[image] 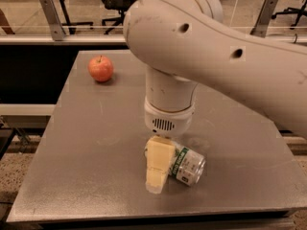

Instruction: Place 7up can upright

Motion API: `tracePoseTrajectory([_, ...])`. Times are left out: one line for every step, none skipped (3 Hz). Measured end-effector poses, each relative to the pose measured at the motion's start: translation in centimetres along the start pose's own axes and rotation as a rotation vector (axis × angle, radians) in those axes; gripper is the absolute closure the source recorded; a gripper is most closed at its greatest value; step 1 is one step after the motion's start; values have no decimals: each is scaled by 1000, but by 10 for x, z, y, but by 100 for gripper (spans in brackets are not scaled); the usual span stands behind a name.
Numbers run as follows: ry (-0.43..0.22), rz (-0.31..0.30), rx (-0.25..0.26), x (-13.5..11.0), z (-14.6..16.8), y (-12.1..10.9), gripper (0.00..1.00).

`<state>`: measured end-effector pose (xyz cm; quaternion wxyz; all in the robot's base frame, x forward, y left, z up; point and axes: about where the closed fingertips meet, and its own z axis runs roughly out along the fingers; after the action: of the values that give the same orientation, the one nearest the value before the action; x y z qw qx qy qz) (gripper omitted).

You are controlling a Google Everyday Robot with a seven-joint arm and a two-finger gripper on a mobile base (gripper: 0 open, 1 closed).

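The gripper (159, 169) down at the 7up can (188, 164)
The can lies on its side near the table's (96, 143) front edge; whether the gripper clasps it cannot be told. An apple (100, 68) sits well apart, back left.

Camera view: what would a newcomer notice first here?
The bulky white arm fills the upper right of the picture, with its gripper pointing down at the near middle of the grey table. There the 7up can lies on its side, partly hidden behind the gripper. A red apple sits alone near the table's far left corner.
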<state>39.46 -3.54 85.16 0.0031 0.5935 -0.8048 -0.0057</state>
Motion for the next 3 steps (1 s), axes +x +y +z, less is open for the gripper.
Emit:
tracePoseTrajectory([19, 10, -19, -3, 8, 2, 18])
tracePoseTrajectory([25, 8, -28, -4, 11, 3, 41])
tracePoseTrajectory([-21, -2, -30, -5, 4, 3, 63])
